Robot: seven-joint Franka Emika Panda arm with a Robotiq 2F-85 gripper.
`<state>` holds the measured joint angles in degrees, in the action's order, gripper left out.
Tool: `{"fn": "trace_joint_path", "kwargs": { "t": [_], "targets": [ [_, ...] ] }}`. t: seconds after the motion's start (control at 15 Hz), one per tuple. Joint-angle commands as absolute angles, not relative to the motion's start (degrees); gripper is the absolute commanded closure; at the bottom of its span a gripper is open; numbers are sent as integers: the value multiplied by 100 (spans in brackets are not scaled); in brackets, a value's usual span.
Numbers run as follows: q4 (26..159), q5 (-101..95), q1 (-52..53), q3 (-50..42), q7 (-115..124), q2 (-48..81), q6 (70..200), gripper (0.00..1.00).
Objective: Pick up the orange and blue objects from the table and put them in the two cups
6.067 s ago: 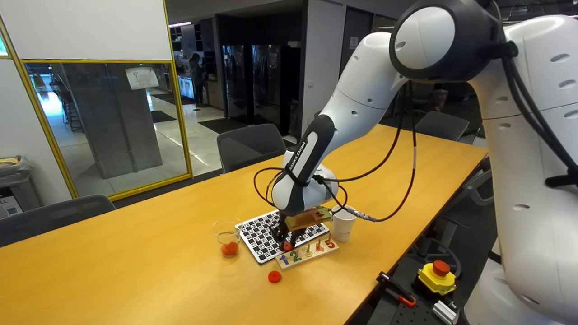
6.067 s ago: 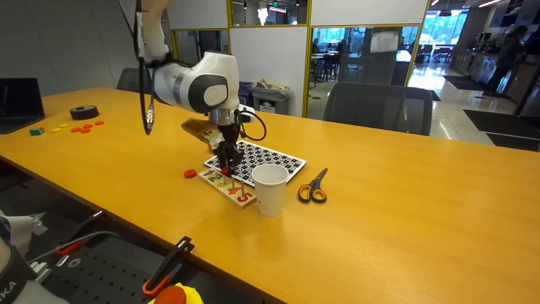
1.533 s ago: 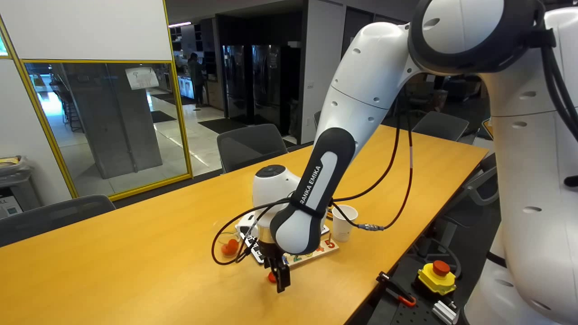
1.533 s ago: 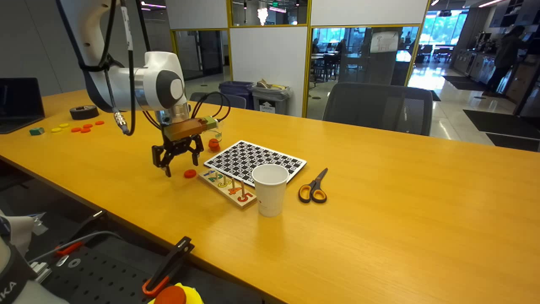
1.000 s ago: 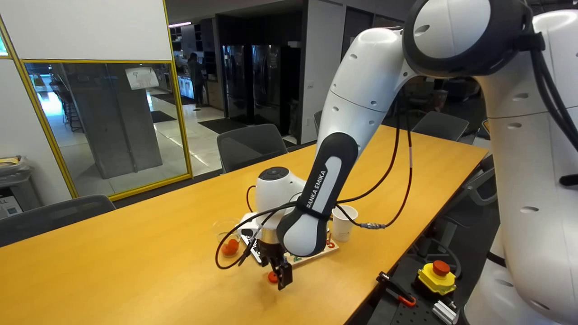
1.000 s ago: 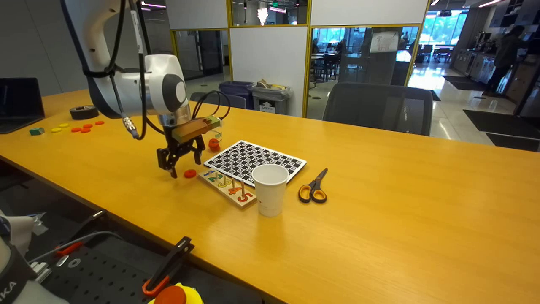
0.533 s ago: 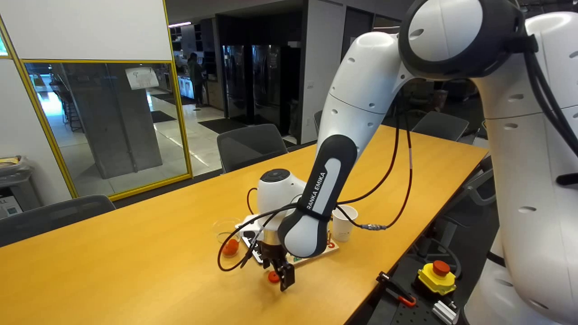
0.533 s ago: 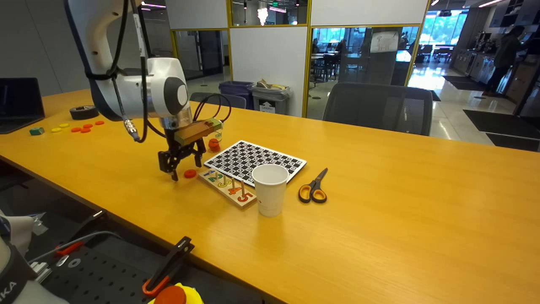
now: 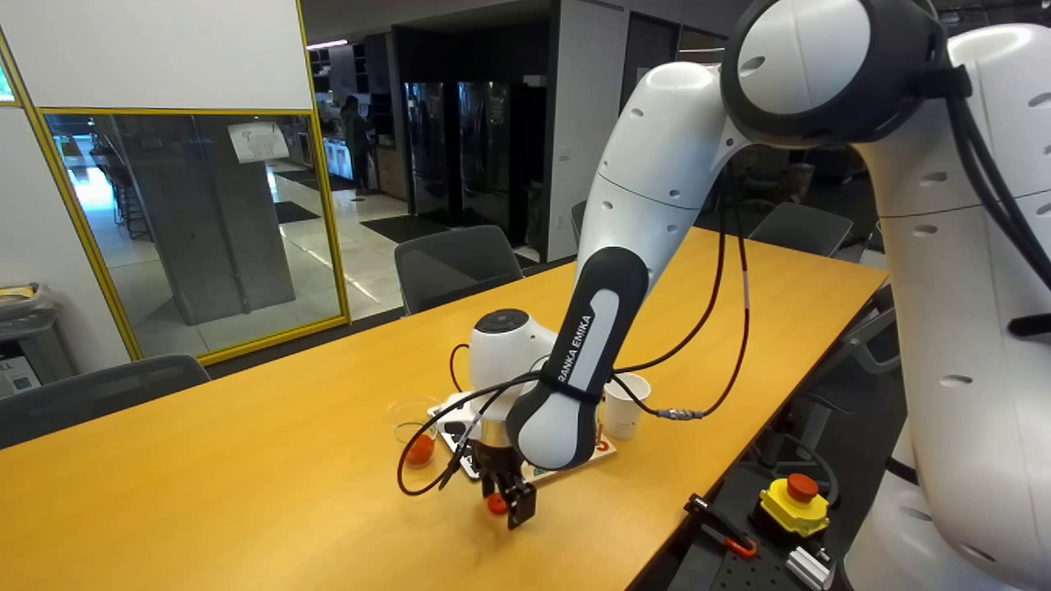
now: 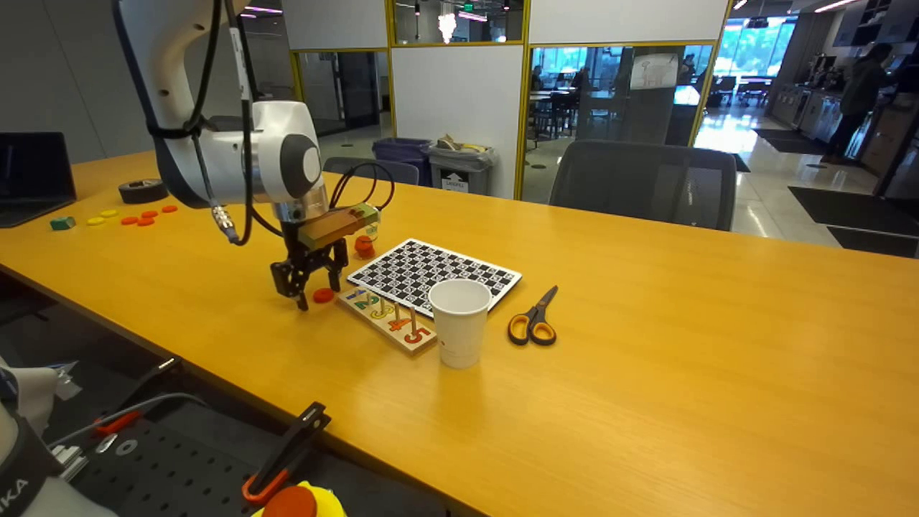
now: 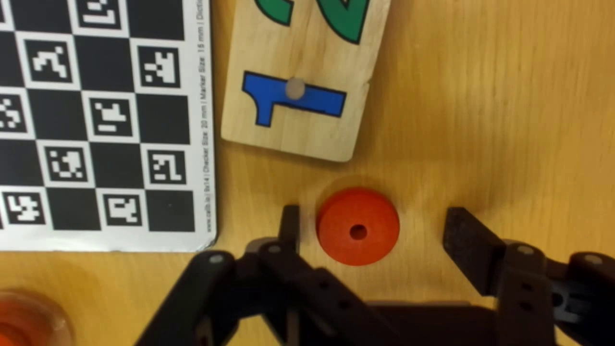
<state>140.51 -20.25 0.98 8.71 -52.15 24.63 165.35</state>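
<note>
An orange-red disc (image 11: 358,226) with a small centre hole lies flat on the table. My gripper (image 11: 376,228) is open around it, with a gap on both sides and the wider one at right in the wrist view. Both exterior views show the gripper (image 10: 319,296) low over the disc (image 9: 497,503). The clear cup (image 10: 371,231) holds orange-red pieces (image 10: 364,248); its edge also appears at lower left in the wrist view. A white paper cup (image 10: 459,323) stands upright by the peg board. Blue objects are out of view, apart from a painted blue 1 and a blue bin in the background.
The wooden peg board (image 11: 288,139) with numbers lies just beyond the disc, beside a checkered board (image 10: 445,273). Scissors (image 10: 532,324) lie past the white cup. Orange discs (image 10: 146,221), yellow discs (image 10: 96,221), a green block (image 10: 62,223) and tape (image 10: 143,191) sit farther off.
Six seconds ago my gripper was over the checkered board with a red piece at its fingertips. It has since moved to the loose disc, sinking slightly, and its fingers have just drawn somewhat closer.
</note>
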Motion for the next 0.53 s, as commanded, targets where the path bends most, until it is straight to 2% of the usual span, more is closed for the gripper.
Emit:
{"fn": "trace_joint_path", "kwargs": {
  "t": [0.0,0.27,0.33,0.47],
  "targets": [
    [14074,-2058,29,920,-5301,2444,16686,55],
    [14024,-2124,145,788,-5163,2263,16545,82],
    [13994,-2145,183,731,-5104,2199,16487,79],
    [13905,-2105,199,676,-5018,2031,16312,79]
  ]
}}
